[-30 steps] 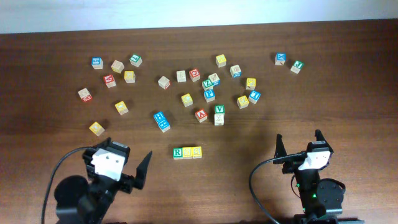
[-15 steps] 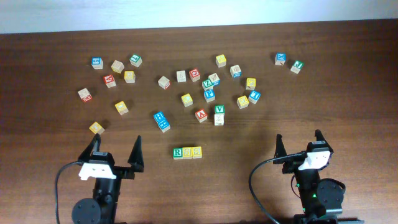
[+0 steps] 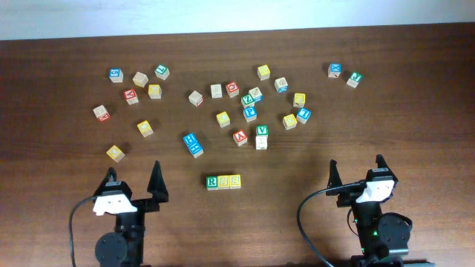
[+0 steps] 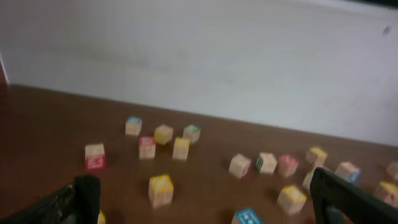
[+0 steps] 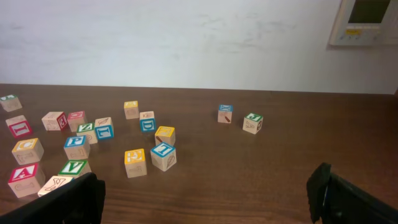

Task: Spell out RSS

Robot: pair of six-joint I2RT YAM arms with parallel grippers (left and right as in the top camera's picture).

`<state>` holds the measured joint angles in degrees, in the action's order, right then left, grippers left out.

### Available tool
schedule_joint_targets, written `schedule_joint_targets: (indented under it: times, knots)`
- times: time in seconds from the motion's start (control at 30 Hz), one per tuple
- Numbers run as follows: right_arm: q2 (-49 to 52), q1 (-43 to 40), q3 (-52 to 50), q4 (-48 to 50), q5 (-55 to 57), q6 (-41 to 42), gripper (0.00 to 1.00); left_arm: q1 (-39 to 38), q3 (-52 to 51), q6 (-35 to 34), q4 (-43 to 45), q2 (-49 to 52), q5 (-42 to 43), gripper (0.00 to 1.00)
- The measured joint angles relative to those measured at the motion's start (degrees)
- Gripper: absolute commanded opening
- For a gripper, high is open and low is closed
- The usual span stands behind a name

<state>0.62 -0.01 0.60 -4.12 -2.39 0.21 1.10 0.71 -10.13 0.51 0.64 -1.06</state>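
Observation:
Three blocks stand side by side in a row near the table's front middle: a green R block and two yellow blocks to its right. My left gripper is open and empty at the front left, well left of the row. My right gripper is open and empty at the front right. Both wrist views show open fingers with nothing between them; the row does not show in either.
Several loose letter blocks are scattered over the far half of the table, among them a blue block, a green V block right behind another block, a red A block and a yellow block near my left gripper. A white wall runs behind.
My left arm has swung back from pointing right to pointing straight ahead and settled at its front-left place, gripper open. The right arm and the blocks have not moved.

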Motion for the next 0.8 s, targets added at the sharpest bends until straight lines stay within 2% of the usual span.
schedule_joint_targets:
  times: [0.13, 0.37, 0.8]
  knots:
    - [0.0, 0.0, 0.0, 0.0, 0.0, 0.0, 0.98, 0.0, 0.0, 3.8, -5.0, 0.0, 0.2, 0.99]
    - [0.0, 0.0, 0.0, 0.0, 0.0, 0.0, 0.98, 0.0, 0.0, 7.4, -5.0, 0.0, 0.6, 0.99]
    - [0.0, 0.0, 0.0, 0.0, 0.0, 0.0, 0.98, 0.0, 0.0, 8.7, -5.0, 0.0, 0.6, 0.99]
